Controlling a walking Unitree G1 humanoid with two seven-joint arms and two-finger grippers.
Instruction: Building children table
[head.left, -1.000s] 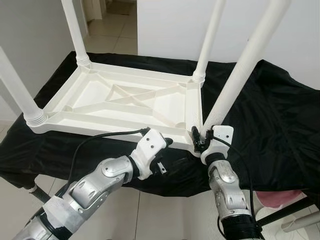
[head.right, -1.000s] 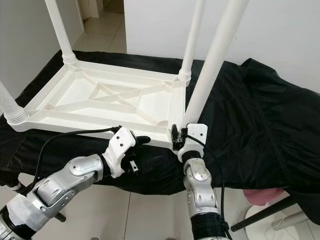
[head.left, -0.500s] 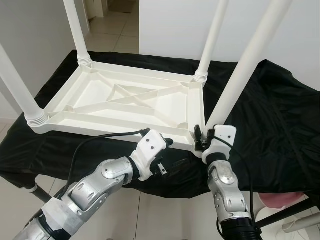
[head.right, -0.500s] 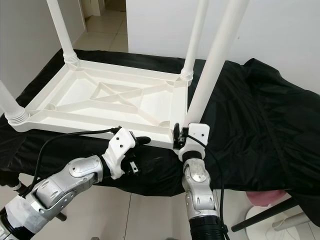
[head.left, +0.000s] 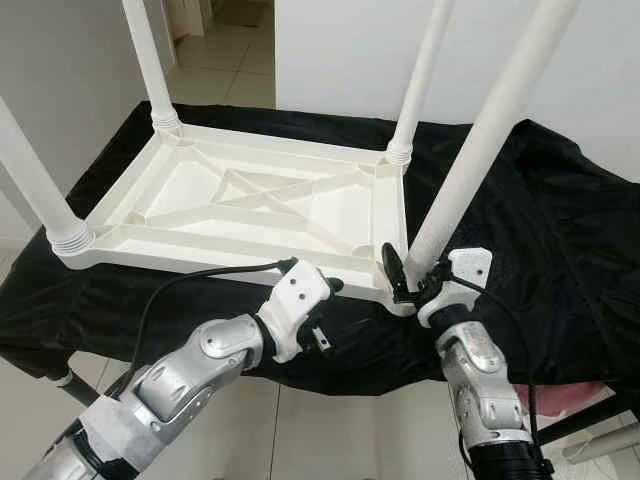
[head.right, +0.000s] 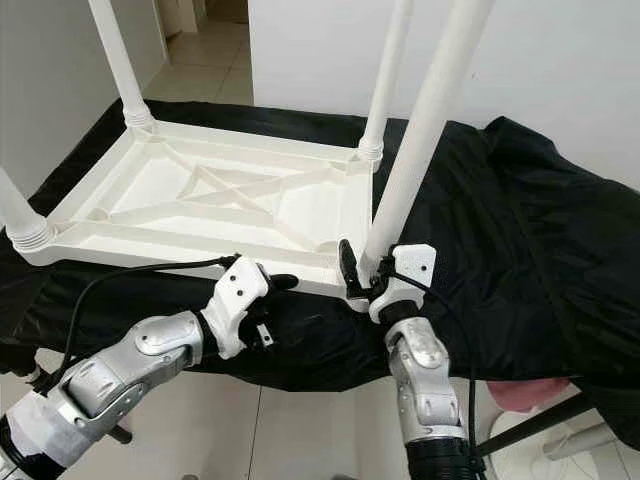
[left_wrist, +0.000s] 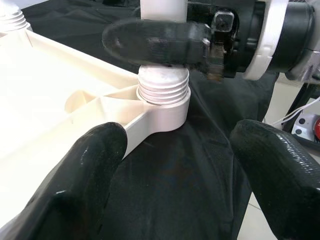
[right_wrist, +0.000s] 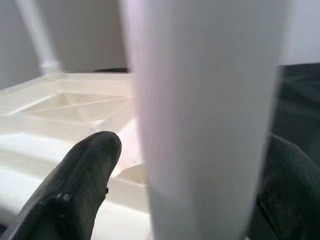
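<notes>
- We judge that we are on the last leg: the white plastic children's tabletop (head.left: 250, 205) lies upside down on the black cloth (head.left: 540, 230) with three ribbed-base legs already upright at its other corners, and the fourth white tubular leg (head.left: 480, 140) stands in the near right corner socket (left_wrist: 165, 102)
- Our right gripper (head.left: 412, 272) is open around that leg just above its threaded collar, one finger on each side, the left one standing clear of the leg
- Our left gripper (head.left: 318, 300) hangs just off the tabletop's near edge, fingers spread and holding nothing, aimed at the socket
- From the left wrist view, ribs of the collar sit above the socket rim, so we think the leg is not fully home
- The next move seems to call for turning or pressing the leg down while keeping it upright; our left gripper may need to steady the tabletop's rim
</notes>
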